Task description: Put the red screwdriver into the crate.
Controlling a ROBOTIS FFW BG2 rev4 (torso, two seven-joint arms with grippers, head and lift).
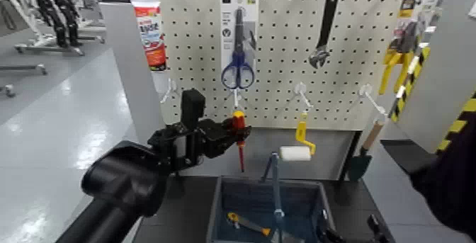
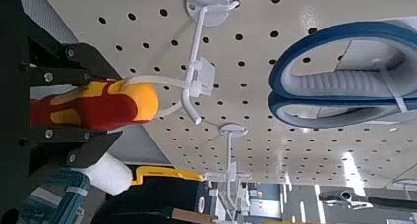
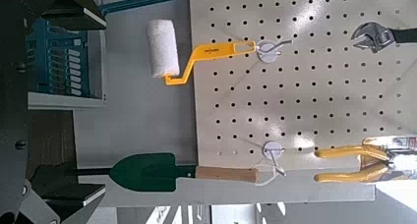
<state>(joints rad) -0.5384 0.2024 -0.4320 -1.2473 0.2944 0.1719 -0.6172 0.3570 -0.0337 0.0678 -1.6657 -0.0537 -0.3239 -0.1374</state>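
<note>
The red screwdriver (image 1: 239,128) hangs upright on a white pegboard hook, just below the scissors. Its red and yellow handle (image 2: 98,104) lies between my left gripper's black fingers (image 2: 54,59). My left gripper (image 1: 228,130) is shut on the handle, which still rests in the hook. The crate (image 1: 221,210), a dark blue-grey bin with an upright handle bar (image 1: 275,189), stands below and in front of the pegboard. It also shows in the right wrist view (image 3: 59,57). My right gripper (image 1: 350,230) is low beside the crate's right end, open and empty.
On the pegboard hang blue scissors (image 1: 239,61), a wrench (image 1: 324,30), a yellow-handled paint roller (image 1: 296,152), a green trowel (image 1: 361,157) and yellow pliers (image 1: 393,58). A yellow-handled tool (image 1: 244,222) lies in the crate. A tube (image 1: 150,30) hangs at the pegboard's left edge.
</note>
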